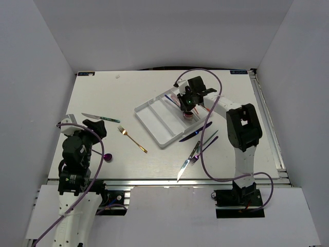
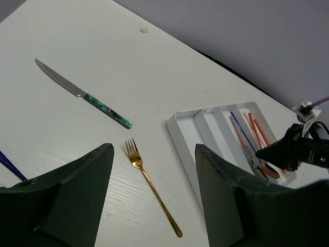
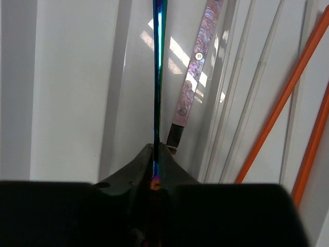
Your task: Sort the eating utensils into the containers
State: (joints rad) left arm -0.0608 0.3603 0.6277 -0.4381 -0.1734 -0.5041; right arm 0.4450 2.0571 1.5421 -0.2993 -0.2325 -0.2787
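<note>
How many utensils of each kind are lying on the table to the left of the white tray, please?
Knives: 1, the green-handled knife
Forks: 1, the gold fork
Kind unclear: 1, the purple-ended piece near the table's front edge
Total: 3

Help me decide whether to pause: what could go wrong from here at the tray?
1. The right claw pinches the iridescent utensil only at its neck; on release it may tip across a divider of the tray.
2. It sits close beside the pearly handle already in the tray and could land on it.
3. The blue-purple utensil lying just beside the tray might get swept when the claw withdraws.
</note>
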